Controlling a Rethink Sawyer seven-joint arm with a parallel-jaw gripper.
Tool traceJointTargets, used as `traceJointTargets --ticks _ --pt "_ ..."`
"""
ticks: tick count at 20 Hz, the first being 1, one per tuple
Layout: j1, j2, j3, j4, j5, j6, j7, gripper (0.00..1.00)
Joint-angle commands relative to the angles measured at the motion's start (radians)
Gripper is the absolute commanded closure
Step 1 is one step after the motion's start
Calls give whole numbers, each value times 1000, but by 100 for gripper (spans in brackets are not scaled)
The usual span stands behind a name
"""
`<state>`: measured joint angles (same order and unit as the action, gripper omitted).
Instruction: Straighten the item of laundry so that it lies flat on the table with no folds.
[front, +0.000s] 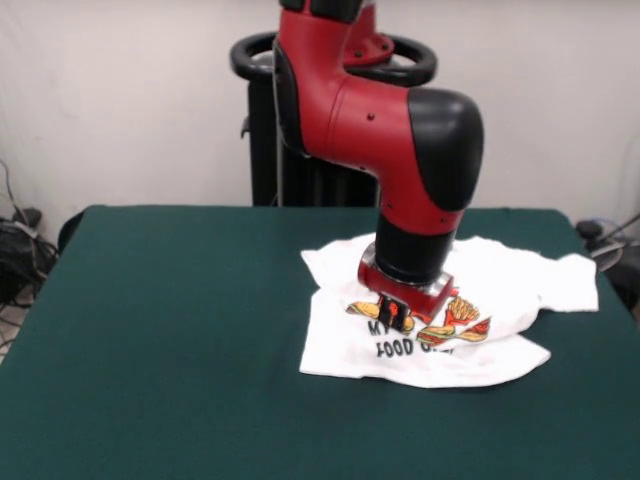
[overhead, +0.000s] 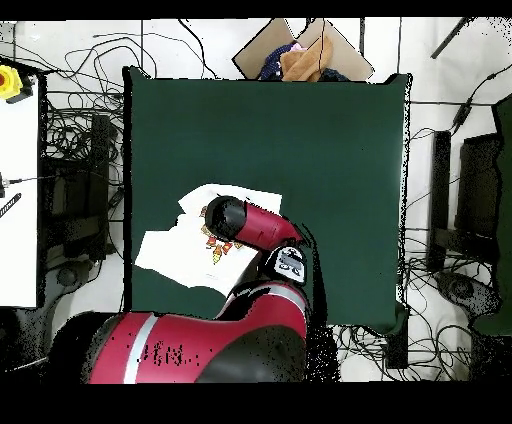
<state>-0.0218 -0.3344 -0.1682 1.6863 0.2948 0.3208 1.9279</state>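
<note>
Shirt: small white short-sleeved T-shirt (front: 440, 320) with red-orange burger and fries print and black lettering, of which "FOOD" reads clearly in the front view. Lies rumpled, hem edge wavy, one sleeve reaching out toward the table's side edge.
Shirt position: on the large dark green felt-topped table (front: 170, 330), in the half nearer the robot, close to one side edge; in the overhead view it nearly reaches that edge (overhead: 175, 240).
Arm: red and black arm (front: 390, 130) comes down steeply over the shirt's middle, covering part of the print.
Gripper: short black tool tip (front: 394, 316) under a red wrist block, down at the printed area, at or touching the cloth. Closed; cannot tell whether its tips are together or pinching fabric; overhead the arm hides it.
Surroundings: cardboard box (overhead: 300, 52) with cloth inside beyond the far table edge; cables (overhead: 70, 130) on the floor.
</note>
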Motion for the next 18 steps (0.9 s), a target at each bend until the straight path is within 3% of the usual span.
traceJointTargets --ticks 1,8,15,18 --pt "-71 157 117 -28 -75 -168 73 100" --pt "-93 172 142 -48 -96 -163 89 100" --pt "-111 -89 203 162 -62 50 105 100" --pt "-141 -153 234 191 -56 121 81 100"
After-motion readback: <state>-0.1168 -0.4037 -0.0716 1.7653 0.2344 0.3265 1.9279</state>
